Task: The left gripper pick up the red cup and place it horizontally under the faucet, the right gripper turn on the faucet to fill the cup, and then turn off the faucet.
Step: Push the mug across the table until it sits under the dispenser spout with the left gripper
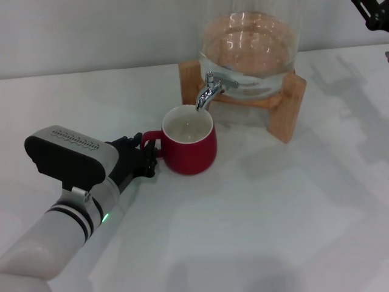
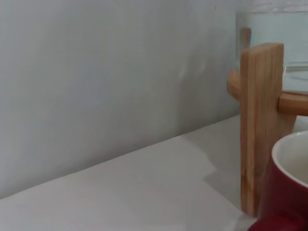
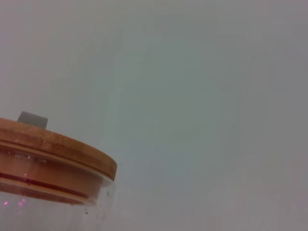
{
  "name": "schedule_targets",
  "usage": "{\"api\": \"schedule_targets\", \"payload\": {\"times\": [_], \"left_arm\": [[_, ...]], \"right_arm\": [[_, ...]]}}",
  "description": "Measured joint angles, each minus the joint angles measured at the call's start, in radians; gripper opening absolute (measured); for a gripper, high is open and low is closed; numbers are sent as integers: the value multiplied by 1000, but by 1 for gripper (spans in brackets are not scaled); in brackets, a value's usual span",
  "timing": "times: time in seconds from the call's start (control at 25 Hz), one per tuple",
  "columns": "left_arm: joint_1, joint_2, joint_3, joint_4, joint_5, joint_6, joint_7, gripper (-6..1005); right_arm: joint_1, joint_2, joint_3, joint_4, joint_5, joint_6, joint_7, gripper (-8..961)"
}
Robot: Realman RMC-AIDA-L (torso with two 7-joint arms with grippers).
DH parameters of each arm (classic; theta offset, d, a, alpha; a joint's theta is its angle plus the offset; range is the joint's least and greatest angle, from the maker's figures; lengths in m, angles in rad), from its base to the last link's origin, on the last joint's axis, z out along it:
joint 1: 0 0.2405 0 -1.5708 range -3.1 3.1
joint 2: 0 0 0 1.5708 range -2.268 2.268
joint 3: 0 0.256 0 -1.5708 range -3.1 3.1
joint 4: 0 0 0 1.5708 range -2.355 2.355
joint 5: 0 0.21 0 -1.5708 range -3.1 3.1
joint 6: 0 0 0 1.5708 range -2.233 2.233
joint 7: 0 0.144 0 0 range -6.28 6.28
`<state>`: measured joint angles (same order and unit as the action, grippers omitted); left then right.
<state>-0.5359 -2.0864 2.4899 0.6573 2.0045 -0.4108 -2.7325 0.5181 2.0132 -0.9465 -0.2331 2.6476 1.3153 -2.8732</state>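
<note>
The left gripper [image 1: 144, 159] is clamped on the handle of the cup [image 1: 189, 141], which stands upright under the faucet [image 1: 209, 91]; the right gripper [image 1: 372, 13] is parked high, its jaws open.

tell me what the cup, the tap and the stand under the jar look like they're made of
The red cup looks like glazed ceramic: glossy red outside, off-white inside. The faucet looks like chromed metal, going by its mirror-bright highlights. The stand looks like unpainted light wood, with grain visible in the left wrist view.
</note>
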Motion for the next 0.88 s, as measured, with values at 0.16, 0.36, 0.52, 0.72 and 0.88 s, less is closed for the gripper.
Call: {"api": "schedule_targets", "payload": {"times": [0.16,0.36,0.52,0.72,0.88], "left_arm": [[-4,2,-2,1,0,0,2,257],[-13,5,-11,-6,1,2,12,308],[-13,5,-14,-6,1,2,39,309],[-16,4,-18,-6,2,1,54,310],[-16,3,-34,-6,3,1,70,309]], "right_arm": [[0,1,0,0,0,0,0,692],[2,2,0,0,0,0,0,692],[2,2,0,0,0,0,0,692],[4,3,0,0,0,-3,0,692],[5,2,0,0,0,-6,0,692]]}}
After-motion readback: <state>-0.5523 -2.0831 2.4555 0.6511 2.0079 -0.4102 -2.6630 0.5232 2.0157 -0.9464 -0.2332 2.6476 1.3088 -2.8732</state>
